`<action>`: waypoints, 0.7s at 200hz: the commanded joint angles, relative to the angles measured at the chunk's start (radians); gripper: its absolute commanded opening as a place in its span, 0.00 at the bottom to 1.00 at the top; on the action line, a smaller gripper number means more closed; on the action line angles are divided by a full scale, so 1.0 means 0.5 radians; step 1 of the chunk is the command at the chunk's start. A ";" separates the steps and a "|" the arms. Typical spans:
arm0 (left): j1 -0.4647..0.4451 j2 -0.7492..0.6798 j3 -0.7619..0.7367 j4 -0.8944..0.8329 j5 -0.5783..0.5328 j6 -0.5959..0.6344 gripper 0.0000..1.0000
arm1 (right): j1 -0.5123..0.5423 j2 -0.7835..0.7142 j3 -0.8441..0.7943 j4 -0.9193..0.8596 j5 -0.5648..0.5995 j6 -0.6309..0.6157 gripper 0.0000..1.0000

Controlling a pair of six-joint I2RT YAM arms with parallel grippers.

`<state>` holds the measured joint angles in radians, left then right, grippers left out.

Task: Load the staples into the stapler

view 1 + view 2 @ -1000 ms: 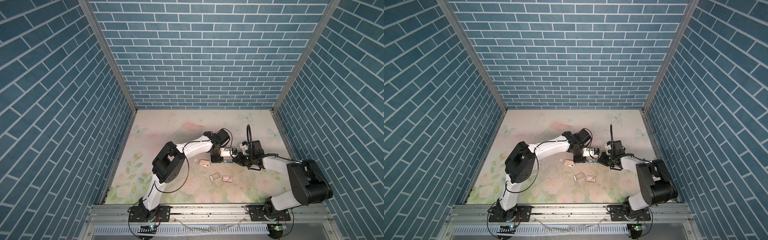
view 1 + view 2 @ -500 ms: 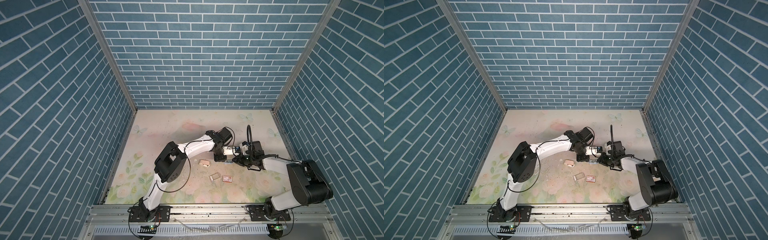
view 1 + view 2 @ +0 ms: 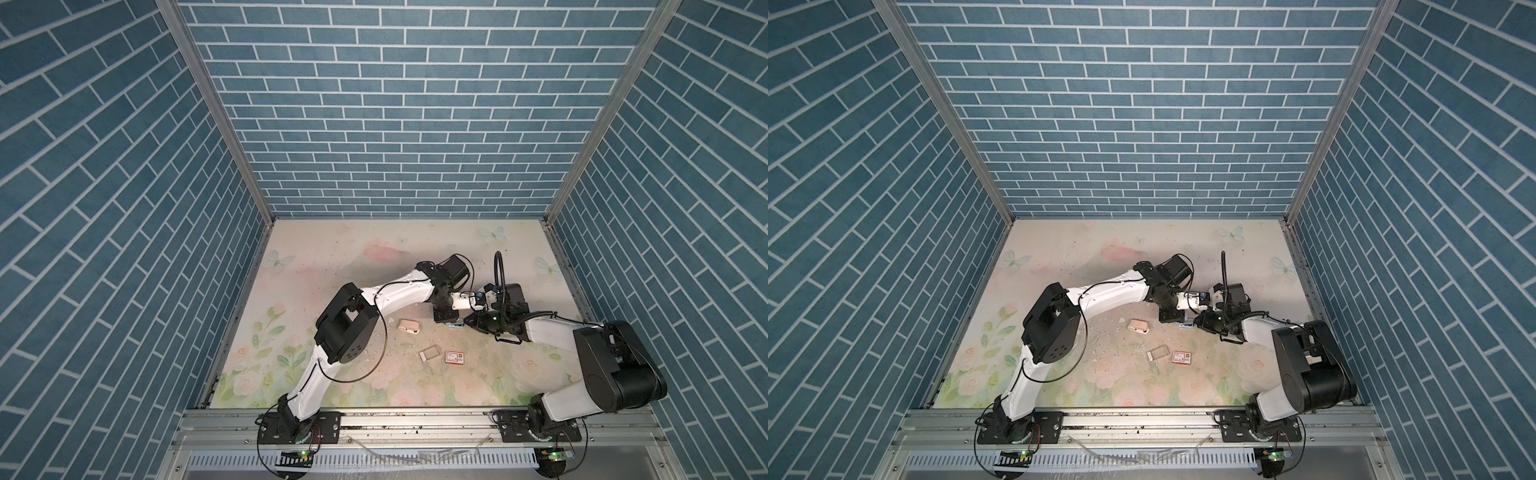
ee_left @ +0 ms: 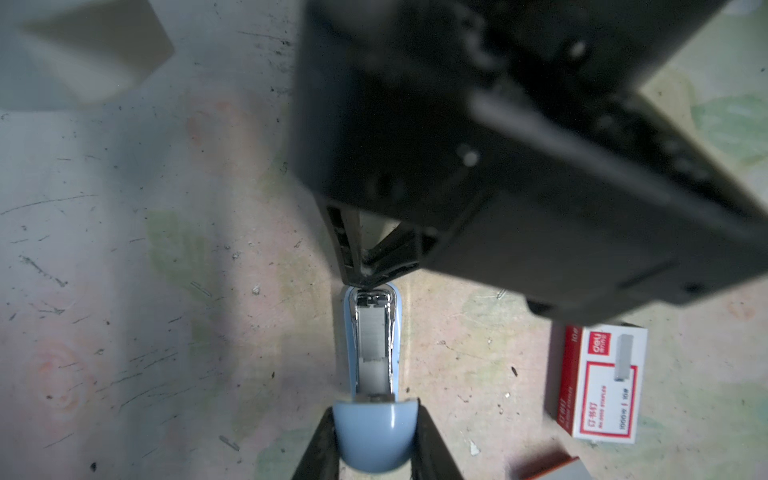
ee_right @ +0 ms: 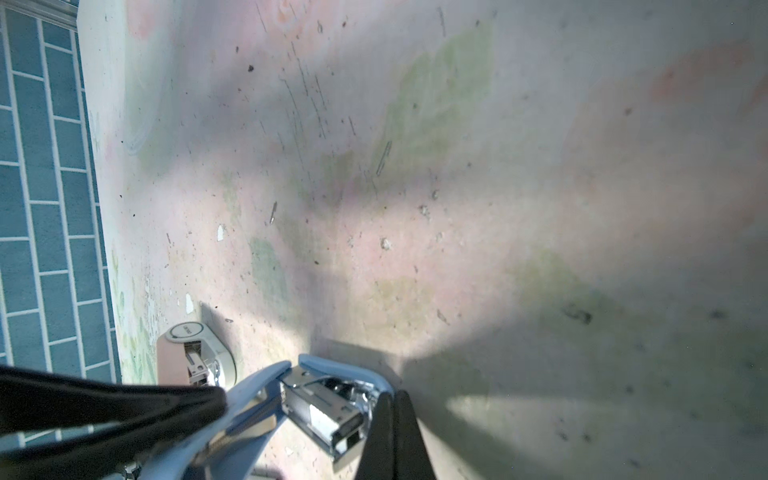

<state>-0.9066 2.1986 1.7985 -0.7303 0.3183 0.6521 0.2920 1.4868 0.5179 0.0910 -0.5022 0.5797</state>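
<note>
A little right of the middle of the floral-printed desk [image 3: 374,257], the left pincer [image 4: 374,417] is clamped tight on the rounded rear end of the light-blue plastic stapler [image 5: 257,388], with one black finger [image 4: 318,451] on each side of it. The stapler is hinged open with its chrome channel bared. A strip of silvery metal staples [image 4: 374,332] lies in that channel.

The right pincer [image 5: 390,401] has its jaws pressed fully together with nothing between them. Its tips meet the front end of the chrome channel, opposite the left pincer's hold. In both top views the two pincers come nose to nose over the stapler [image 3: 455,325] [image 3: 1185,326].

Toward the desk's front edge from there lies the small grey rectangular tray [image 3: 429,353]. Just beside it on the right is the red-and-white labelled cardboard box [image 3: 455,356], and both are apart from the pincers. A pale pink-and-cream stapler [image 3: 409,325] rests on the desk to the left of the blue one, and neither pincer touches it.
</note>
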 commanded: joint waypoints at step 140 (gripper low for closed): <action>-0.031 0.142 0.138 -0.116 -0.037 0.037 0.18 | 0.011 -0.240 -0.137 -0.132 0.245 0.098 0.00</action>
<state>-0.9176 2.2387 1.8530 -0.7475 0.3138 0.6632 0.2962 1.4036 0.4675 0.0719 -0.4339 0.6037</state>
